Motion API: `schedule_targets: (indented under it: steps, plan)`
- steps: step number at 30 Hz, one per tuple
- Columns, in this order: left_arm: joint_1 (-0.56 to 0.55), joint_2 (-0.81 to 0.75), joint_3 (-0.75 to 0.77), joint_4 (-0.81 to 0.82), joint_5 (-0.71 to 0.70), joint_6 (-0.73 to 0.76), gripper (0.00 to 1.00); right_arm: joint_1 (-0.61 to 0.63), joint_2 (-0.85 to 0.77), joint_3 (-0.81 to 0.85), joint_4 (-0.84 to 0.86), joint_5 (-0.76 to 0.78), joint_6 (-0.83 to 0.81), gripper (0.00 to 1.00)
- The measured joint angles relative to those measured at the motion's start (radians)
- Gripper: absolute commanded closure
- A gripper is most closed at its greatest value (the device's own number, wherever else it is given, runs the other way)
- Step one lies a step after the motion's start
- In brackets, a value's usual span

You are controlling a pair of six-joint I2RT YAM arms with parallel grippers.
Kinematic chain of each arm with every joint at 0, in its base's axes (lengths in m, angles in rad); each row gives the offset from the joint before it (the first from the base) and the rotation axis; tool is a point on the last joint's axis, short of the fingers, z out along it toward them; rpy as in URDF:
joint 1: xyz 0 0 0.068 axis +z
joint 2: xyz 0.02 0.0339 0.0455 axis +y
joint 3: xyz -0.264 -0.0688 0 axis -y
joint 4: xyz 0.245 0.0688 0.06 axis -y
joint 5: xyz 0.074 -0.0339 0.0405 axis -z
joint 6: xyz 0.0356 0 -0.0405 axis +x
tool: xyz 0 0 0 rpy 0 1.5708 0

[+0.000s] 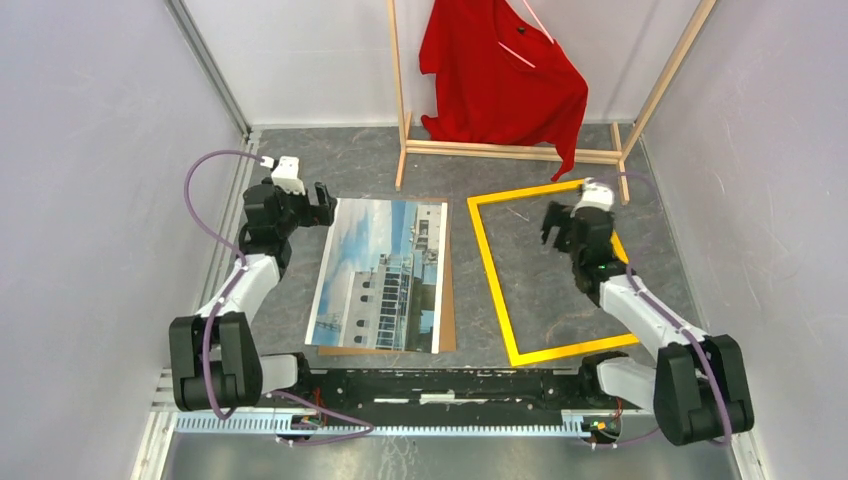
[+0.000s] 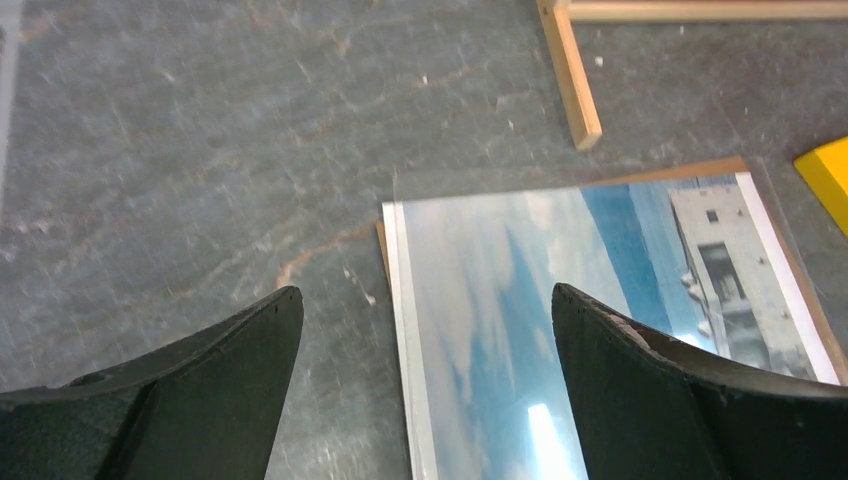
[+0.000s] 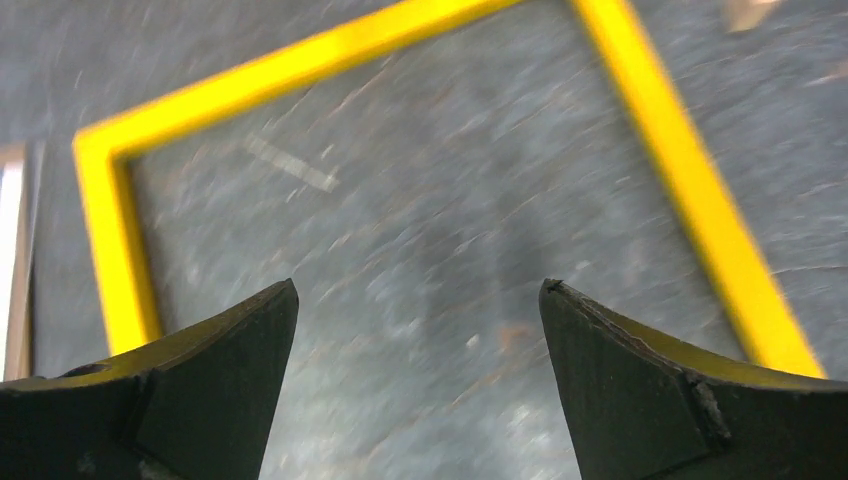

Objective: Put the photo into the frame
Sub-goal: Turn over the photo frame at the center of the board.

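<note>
Photo (image 1: 383, 272) and frame (image 1: 492, 280) lie flat, apart — both arms' jaws spread, empty.
Photo sits face up on a brown board (image 1: 448, 300), left of centre; frame right of centre. Left gripper (image 1: 322, 205) hangs at the photo's upper-left corner — right gripper (image 1: 553, 222) over the frame's upper part.

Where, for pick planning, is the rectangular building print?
Top view: the print lies left of centre on a brown board, between left gripper and thin yellow frame.
</note>
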Motion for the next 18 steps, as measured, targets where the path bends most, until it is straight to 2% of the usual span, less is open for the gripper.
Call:
schedule_targets:
  steps: [4, 8, 14, 18]
  plan:
    - [0.0, 0.0, 0.08, -0.226, 0.015, 0.027, 0.0, 0.219, -0.012, 0.04, -0.143, 0.06, -0.015, 0.02]
    - [0.0, 0.0, 0.142, -0.405, 0.021, 0.056, 0.0, 0.394, -0.005, 0.056, -0.204, 0.115, -0.016, 0.02]
    - [0.0, 0.0, 0.2, -0.582, 0.021, 0.089, 0.0, 0.558, 0.098, 0.056, -0.245, 0.174, -0.015, 0.03]
    - [0.0, -0.008, 0.211, -0.651, 0.023, 0.1, 0.0, 0.62, 0.172, 0.06, -0.257, 0.179, -0.013, 0.05]
